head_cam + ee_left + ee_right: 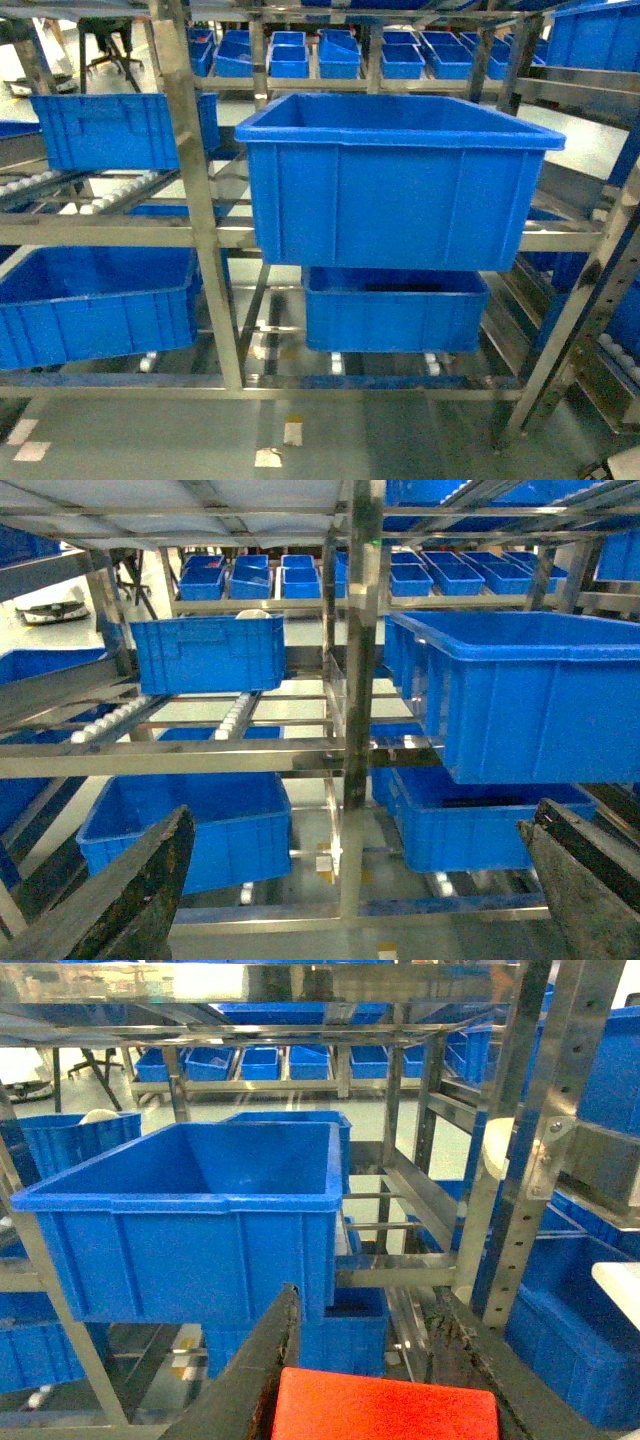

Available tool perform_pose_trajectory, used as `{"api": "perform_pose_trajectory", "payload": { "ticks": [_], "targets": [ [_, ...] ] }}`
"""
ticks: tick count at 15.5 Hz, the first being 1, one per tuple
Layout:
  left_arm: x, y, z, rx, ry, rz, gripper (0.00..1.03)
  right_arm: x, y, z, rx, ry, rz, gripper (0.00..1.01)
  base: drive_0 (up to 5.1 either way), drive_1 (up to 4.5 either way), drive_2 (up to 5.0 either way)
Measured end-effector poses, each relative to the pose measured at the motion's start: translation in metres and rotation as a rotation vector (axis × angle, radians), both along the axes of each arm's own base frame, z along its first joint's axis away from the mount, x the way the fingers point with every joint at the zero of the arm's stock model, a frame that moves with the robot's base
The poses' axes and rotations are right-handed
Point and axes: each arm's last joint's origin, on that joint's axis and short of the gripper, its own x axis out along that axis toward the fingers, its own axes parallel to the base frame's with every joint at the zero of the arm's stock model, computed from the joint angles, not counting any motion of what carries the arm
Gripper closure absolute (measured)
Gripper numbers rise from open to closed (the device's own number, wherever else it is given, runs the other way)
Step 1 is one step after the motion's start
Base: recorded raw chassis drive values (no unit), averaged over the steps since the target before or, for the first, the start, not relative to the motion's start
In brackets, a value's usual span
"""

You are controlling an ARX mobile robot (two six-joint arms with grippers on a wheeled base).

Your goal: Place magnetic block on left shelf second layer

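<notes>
A steel-post rack (pixel 198 215) fills the scene, its tiers carrying white roller rails (pixel 232 716) and blue plastic totes. The largest tote (pixel 395 185), deep and open-topped, sits on the middle tier right of the central post, jutting toward the near side. On the left shelf second layer (pixel 95 192) a smaller ribbed blue crate (pixel 118 128) stands far back on the rollers, leaving the near part of the rails bare. Below it rests a wide lower-left tote (pixel 98 305), and under the big tote a lower-right tote (pixel 393 310). Rows of small blue bins (pixel 300 52) line the far shelving.

The left gripper (pixel 355 880) is spread wide, its two dark worn fingers (pixel 140 885) at the bottom corners of its wrist view with nothing between them. The right gripper (pixel 385 1380) pinches the magnetic block (pixel 385 1405), a matte red cube seen at the bottom edge of the right wrist view, held near the big tote's front wall and well right of the left shelf
</notes>
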Motion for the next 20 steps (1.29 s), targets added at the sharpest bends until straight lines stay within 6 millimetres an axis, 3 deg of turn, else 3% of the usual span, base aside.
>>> {"api": "perform_pose_trajectory", "payload": {
  "ticks": [4,20],
  "targets": [
    [0.0,0.0001,0.0002,0.0,-0.002,0.002,0.05,0.0001,0.0001,-0.0002,0.0,0.002,0.005,0.67,-4.7,3.67,1.4],
    [0.0,0.0,0.0,0.0,0.0,0.0,0.05,-0.0007,0.0001,0.0006,0.0,-0.005,0.003,0.67,0.0,4.29,-4.4]
  ]
}}
